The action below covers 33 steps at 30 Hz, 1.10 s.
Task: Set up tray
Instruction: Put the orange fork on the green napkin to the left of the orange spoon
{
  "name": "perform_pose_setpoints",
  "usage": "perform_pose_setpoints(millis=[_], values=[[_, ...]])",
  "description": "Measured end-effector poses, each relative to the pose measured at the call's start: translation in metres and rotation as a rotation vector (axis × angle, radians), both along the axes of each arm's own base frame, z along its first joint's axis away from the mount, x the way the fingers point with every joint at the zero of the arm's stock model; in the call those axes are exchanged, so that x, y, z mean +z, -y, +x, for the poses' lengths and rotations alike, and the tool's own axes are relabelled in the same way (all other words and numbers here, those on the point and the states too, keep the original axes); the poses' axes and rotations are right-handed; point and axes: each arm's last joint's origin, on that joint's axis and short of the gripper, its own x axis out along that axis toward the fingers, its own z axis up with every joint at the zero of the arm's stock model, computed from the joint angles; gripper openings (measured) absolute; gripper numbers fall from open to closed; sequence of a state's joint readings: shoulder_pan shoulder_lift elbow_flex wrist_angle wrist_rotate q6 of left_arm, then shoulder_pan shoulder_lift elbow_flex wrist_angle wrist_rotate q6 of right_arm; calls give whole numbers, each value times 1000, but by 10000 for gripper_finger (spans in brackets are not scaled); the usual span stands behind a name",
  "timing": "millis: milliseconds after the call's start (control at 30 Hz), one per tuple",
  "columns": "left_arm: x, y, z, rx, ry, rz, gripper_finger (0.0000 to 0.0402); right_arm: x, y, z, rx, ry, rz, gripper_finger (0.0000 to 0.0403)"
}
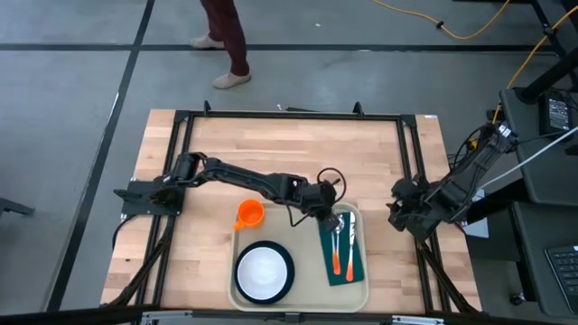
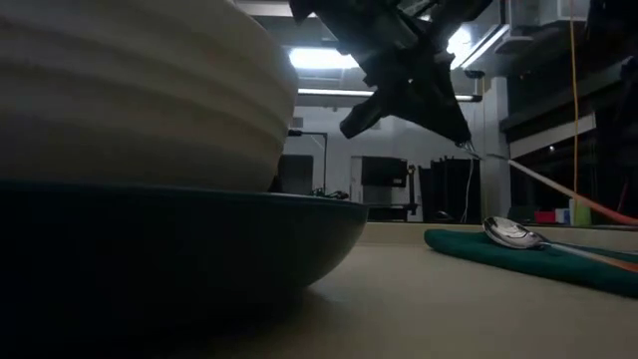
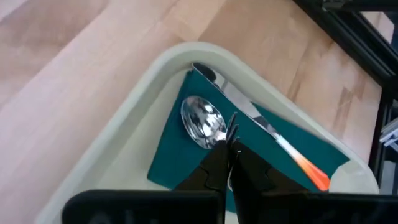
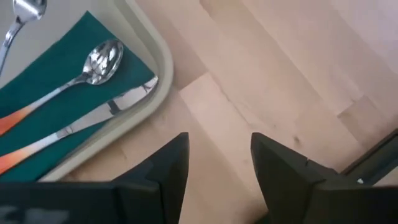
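The smooth cream tray [image 1: 237, 291] with rounded corners is set at the wooden worktop's [image 1: 271, 149] near edge. The left gripper [image 1: 334, 221] is pressed together above a shiny spoon [image 3: 202, 121]. The right gripper [image 4: 219, 163] is spread, empty.

Cream tray [image 1: 359, 291], teal napkin [image 1: 346, 269], orange cup [image 1: 250, 214]

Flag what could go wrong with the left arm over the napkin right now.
1. The left gripper is shut on a thin utensil near its metal end; it could pivot or slip and land across the spoon.
2. The knife lies at the napkin's edge beside the tray rim; a nudge may push it off the napkin.
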<state>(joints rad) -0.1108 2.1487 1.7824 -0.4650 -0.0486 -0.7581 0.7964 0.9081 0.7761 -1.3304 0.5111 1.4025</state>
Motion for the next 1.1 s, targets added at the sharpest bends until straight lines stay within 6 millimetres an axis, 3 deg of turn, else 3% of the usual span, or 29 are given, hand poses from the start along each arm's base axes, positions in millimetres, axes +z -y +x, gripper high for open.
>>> perform_pose_setpoints(millis=[300,633,1100], values=[[-5,10,-1,-9,-17,-12,1,6,9,-7,-5,65,2,178],[-33,20,-7,-3,-28,-61,2,8,11,-9,-6,81,17,178],[-34,17,-5,-3,9,-68,2,8,11,-9,-9,84,21,177]])
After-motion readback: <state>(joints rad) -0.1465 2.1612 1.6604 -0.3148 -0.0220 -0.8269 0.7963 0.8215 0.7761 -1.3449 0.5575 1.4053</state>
